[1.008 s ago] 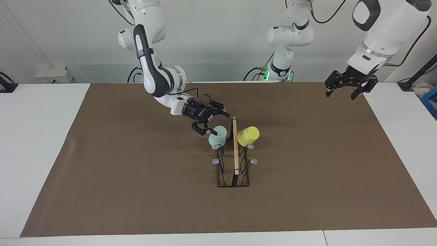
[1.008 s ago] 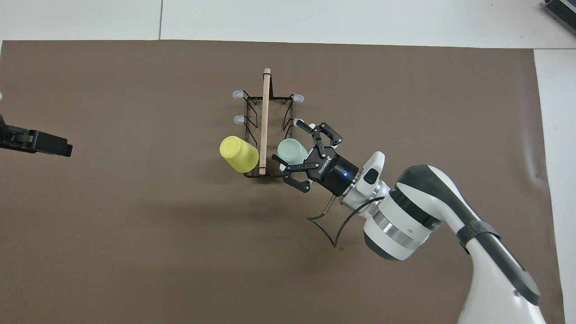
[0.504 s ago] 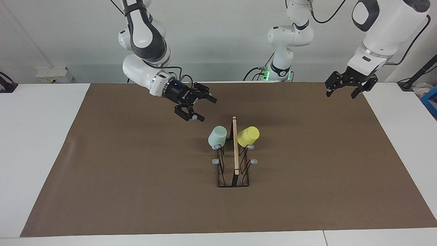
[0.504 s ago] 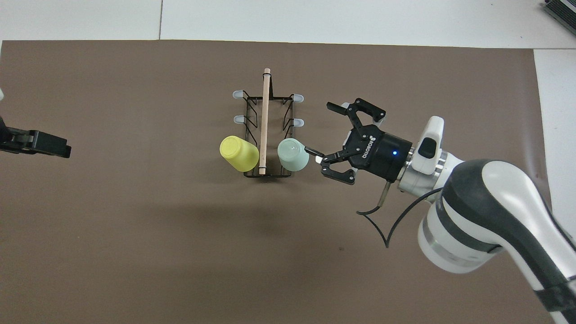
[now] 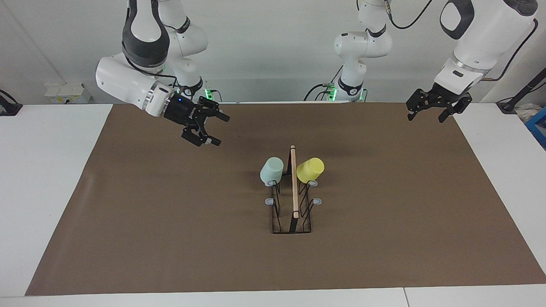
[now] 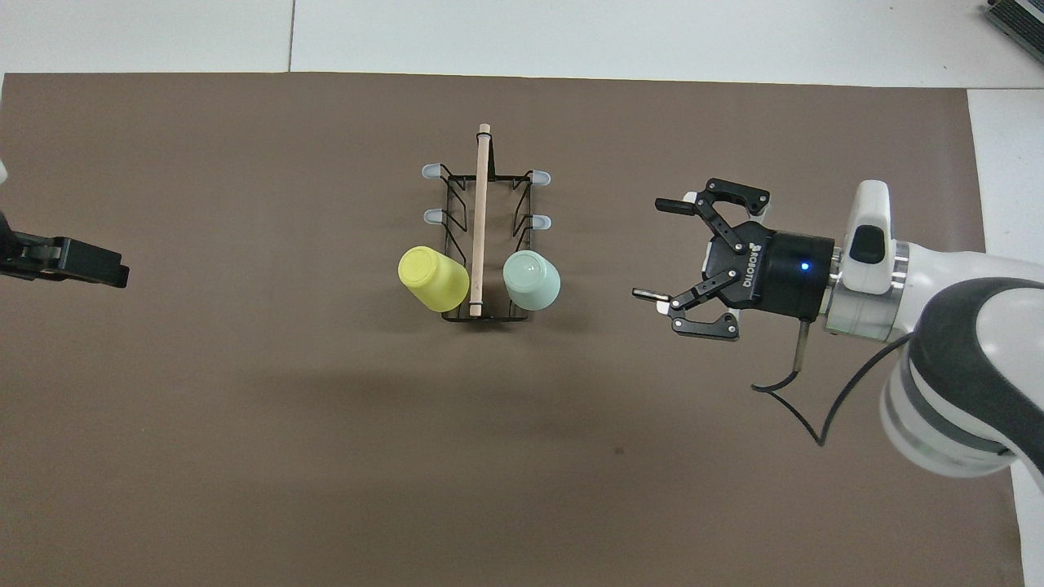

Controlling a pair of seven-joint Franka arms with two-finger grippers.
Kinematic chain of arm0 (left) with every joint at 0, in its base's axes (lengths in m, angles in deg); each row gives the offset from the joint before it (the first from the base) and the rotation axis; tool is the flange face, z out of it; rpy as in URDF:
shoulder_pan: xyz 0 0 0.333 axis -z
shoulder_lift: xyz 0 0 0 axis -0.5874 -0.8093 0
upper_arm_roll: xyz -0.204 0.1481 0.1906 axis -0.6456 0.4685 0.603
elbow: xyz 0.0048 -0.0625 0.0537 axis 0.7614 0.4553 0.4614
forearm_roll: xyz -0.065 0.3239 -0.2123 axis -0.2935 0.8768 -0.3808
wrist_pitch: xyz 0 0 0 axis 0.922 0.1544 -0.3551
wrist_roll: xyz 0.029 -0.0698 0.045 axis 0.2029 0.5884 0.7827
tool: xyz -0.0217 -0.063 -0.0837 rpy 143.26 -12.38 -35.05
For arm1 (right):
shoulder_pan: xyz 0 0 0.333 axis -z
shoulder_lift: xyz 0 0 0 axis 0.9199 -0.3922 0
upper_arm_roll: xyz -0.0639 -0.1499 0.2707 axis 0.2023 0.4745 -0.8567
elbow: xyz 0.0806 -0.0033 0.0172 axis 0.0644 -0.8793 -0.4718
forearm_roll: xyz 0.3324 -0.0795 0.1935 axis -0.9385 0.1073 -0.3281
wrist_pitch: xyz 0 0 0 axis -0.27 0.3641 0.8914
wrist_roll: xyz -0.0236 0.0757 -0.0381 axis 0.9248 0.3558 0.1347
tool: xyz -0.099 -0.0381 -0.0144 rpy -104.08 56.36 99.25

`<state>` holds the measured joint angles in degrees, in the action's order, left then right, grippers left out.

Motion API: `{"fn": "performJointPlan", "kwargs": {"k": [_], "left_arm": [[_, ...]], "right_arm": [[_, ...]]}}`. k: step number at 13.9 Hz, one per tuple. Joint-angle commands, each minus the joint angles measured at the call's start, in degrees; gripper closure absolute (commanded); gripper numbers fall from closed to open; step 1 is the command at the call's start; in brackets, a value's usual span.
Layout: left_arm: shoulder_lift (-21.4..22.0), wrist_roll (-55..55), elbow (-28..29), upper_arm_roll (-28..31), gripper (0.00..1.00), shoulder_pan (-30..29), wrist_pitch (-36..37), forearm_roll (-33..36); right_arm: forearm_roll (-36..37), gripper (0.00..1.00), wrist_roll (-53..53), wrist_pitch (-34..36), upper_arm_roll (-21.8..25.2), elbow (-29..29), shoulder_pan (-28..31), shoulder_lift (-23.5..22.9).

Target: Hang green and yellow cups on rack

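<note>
While both smooth tapered cups cap wire rack prongs.

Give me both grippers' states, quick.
Left gripper: open, empty, waiting over the mat's edge.
Right gripper: open, empty, over the mat.

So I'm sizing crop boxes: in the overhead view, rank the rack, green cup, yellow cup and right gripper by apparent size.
1. Right gripper, though it is raised, so nearness to the camera inflates it.
2. Rack, possibly larger in truth.
3. Yellow cup, tilted.
4. Green cup; the cups look nearly alike.
</note>
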<state>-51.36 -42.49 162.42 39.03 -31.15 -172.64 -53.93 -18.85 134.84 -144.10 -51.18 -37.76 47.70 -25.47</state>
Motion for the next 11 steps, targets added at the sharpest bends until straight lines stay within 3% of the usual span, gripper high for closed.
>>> {"fn": "performJointPlan", "kwargs": {"k": [1, 3, 8, 11], "left_arm": [[0.6, 0.7, 0.0, -0.2, 0.0, -0.2, 0.6, 0.9], [0.7, 0.7, 0.0, -0.3, 0.0, -0.2, 0.6, 0.9], [0.7, 0.7, 0.0, -0.3, 0.0, -0.2, 0.6, 0.9], [0.7, 0.7, 0.0, -0.3, 0.0, -0.2, 0.6, 0.9]], "right_arm": [[17.2, 0.0, -9.9, 7.2, -0.7, 5.0, 3.6, 0.0], [28.2, 0.0, -18.6, 10.1, -0.8, 6.6, 4.4, 0.0], [42.9, 0.0, -37.3, 11.2, -1.8, 6.6, 4.6, 0.0], [50.6, 0.0, -49.8, 12.6, -7.4, 6.7, 11.1, 0.2]]}}
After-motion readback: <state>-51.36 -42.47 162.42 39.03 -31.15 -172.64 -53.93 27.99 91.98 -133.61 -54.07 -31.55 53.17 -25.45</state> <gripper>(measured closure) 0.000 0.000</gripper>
